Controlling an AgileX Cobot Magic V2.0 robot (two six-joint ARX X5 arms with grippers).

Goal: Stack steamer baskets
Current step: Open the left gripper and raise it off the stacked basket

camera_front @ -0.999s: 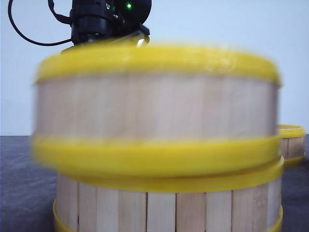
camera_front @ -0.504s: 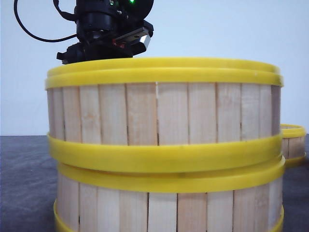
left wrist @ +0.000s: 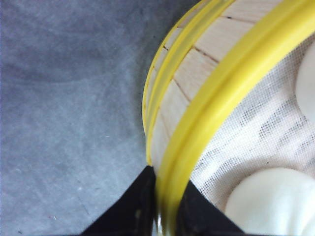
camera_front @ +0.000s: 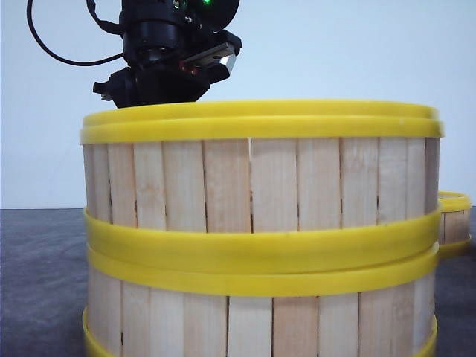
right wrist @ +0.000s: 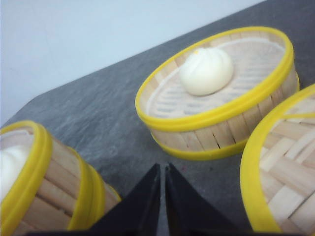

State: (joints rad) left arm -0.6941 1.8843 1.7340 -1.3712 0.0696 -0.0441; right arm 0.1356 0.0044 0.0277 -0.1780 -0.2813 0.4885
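Grey tabletop (right wrist: 103, 118) runs back to a plain pale wall (camera_front: 357, 52). Close to the front camera stand two steamer baskets, the upper basket (camera_front: 260, 186) resting on the lower basket (camera_front: 253, 320), not yet squarely seated. A third basket (right wrist: 216, 93) sits on the table well apart from the stack, showing at the far right edge of the front view; it holds one white bun (right wrist: 205, 70) on its slatted floor. A woven lid (right wrist: 285, 172) with a yellow rim lies near that third basket.

The left gripper (left wrist: 165, 211) reaches down behind the upper basket on its left side, and its two black fingers (left wrist: 133, 211) are clamped on the top rim, one outside the wall and one inside. Inside this basket lies a white cloth liner (left wrist: 251, 142) with white buns on it.

The right gripper (right wrist: 161, 196) hangs above the bare table between the stack and the third basket, its fingers pressed together on nothing.
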